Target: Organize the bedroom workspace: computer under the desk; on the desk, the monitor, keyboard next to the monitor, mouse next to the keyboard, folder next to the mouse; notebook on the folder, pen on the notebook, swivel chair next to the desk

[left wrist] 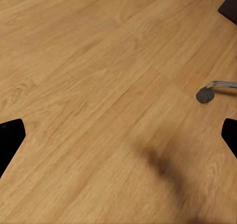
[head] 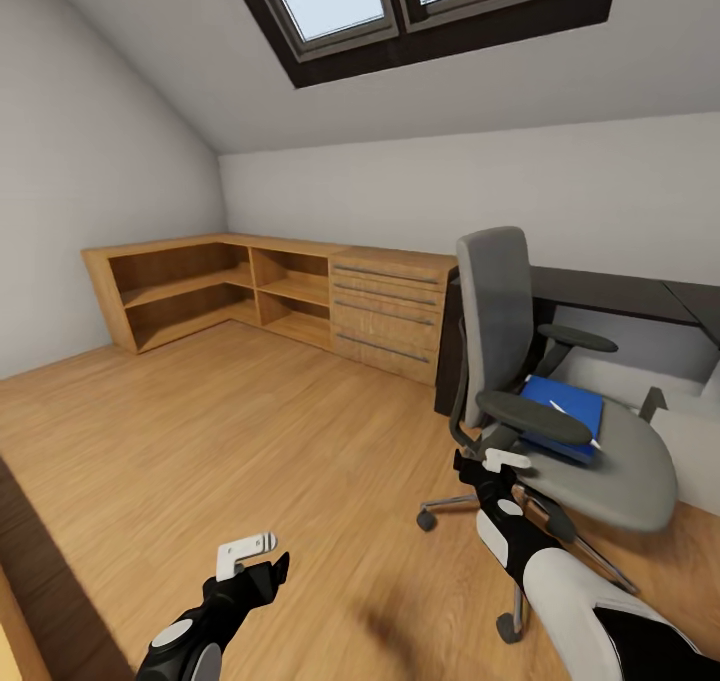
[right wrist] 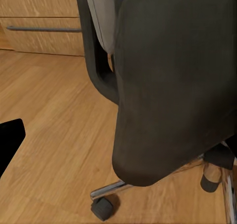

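Right pincer (head: 508, 458) right up at chair's (head: 560, 401) near armrest (head: 535, 418), fingers apart, gripping nothing. Left pincer (head: 250, 553) low over floor, open, empty. Folder (head: 563, 413) on seat, white pen (head: 574, 425) on top. Surface (head: 620, 296) behind chair. Looks like folder step. Next: reach over armrest, pinch folder edge, don't roll chair.

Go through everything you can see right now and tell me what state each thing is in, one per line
swivel chair: upright on the floor, beside the desk
folder: lying flat on the chair seat
pen: lying on the folder
left gripper: open, empty, above the floor
right gripper: open, empty, at the chair's near armrest
chest of drawers: drawers closed
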`<state>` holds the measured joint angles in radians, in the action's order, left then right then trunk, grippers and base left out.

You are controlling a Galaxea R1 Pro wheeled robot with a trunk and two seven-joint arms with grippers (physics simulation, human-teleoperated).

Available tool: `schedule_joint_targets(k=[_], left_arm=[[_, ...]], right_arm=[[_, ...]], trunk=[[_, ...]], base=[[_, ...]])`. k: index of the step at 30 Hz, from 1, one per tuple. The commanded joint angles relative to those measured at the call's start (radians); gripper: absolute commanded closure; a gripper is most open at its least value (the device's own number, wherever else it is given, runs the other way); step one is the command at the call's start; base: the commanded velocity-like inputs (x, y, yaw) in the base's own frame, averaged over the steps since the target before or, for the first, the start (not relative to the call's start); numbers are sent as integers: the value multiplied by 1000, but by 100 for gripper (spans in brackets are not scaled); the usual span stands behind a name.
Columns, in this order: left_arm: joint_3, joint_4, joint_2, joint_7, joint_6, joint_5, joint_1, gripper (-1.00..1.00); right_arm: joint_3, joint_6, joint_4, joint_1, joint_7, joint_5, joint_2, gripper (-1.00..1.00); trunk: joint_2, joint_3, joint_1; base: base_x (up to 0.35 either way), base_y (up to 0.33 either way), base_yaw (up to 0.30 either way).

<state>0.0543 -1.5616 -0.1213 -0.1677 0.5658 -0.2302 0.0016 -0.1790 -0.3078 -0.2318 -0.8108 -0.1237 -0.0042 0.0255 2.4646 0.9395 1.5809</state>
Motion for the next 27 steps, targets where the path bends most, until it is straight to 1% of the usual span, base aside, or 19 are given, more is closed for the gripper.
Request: schedule_joint_targets(k=[1,7,11,27], left_arm=[[1,-2,0,-9,3,-11,0,-100],[1,-2,0,-9,3,-11,0,-100],[1,-1,0,-10,3,-10,0,-100],[2,4,0,-10,3,-9,0,-100]], right_arm=[[-3,-4,1,-1,-1,0,1,-100],[-4,-4,1,-1,-1,0,1,-100],[-4,-4,1,-1,-1,0,1,-100],[-3,-4,1,-1,-1,0,1,-100]], trunk=[[0,1,0],[0,1,0],[0,1,0],[0,1,0]], base=[[35,0,0],[2,0,0],[-165,0,0],[-312,-8,0]])
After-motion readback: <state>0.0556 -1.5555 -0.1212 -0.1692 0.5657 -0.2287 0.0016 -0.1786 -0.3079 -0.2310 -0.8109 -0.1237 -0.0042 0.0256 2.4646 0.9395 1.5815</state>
